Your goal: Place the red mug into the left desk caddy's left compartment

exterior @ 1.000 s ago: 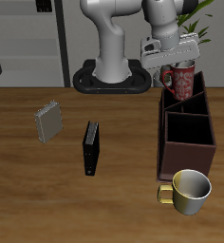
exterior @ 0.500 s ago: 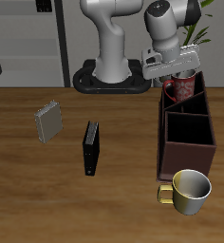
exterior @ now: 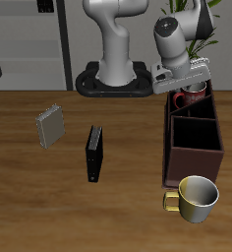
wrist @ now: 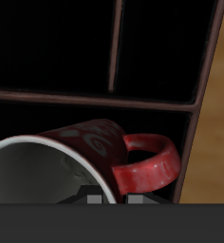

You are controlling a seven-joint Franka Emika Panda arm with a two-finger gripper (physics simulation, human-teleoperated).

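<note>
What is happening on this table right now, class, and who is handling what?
A robot arm's gripper hangs over the far end of the dark brown, box-shaped desk caddy. The red, white-patterned mug sits low inside the caddy's tall, slant-walled end compartment, its rim, handle and part of its body showing. The wrist view shows the mug right under the gripper; whether the fingers grip it cannot be told. A shiny yellow-gold mug stands at the caddy's near end, untouched.
</note>
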